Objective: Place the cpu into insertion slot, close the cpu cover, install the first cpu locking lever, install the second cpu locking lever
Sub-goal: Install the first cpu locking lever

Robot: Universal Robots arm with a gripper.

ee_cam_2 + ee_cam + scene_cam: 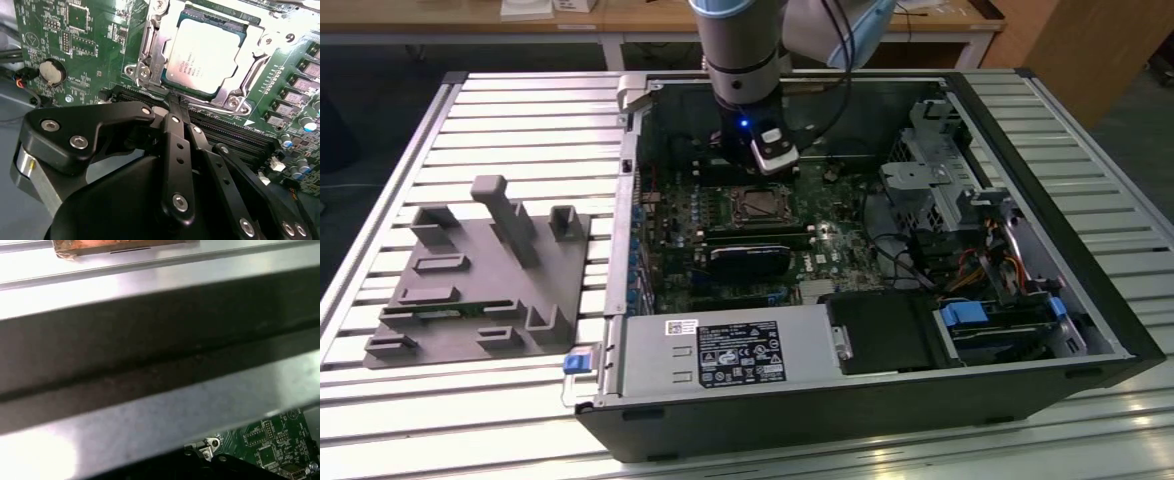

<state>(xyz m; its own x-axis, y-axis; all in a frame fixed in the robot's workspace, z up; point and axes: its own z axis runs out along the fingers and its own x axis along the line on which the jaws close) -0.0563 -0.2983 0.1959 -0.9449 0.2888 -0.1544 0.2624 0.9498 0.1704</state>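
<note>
In the second wrist view the cpu (202, 52) lies flat in the insertion slot (235, 102) with its pale metal top facing up. The cpu cover (152, 47) is down around its edges. A thin metal locking lever (212, 106) runs along the socket edge nearest the gripper. My gripper (172, 102) has its black fingers (176, 150) drawn together, and their tips sit right at that edge, by the lever's end. I cannot tell whether they touch it. In the exterior view the gripper (775, 168) hangs just behind the socket (754, 205) inside the open computer case.
Long black memory slots (235, 137) lie between the gripper and the socket. A black cooler (747, 262) sits in front of the socket, a coin battery (52, 72) to one side. Drive cage and cables (947, 200) fill the exterior view's right. A grey fixture (480, 280) stands outside the case.
</note>
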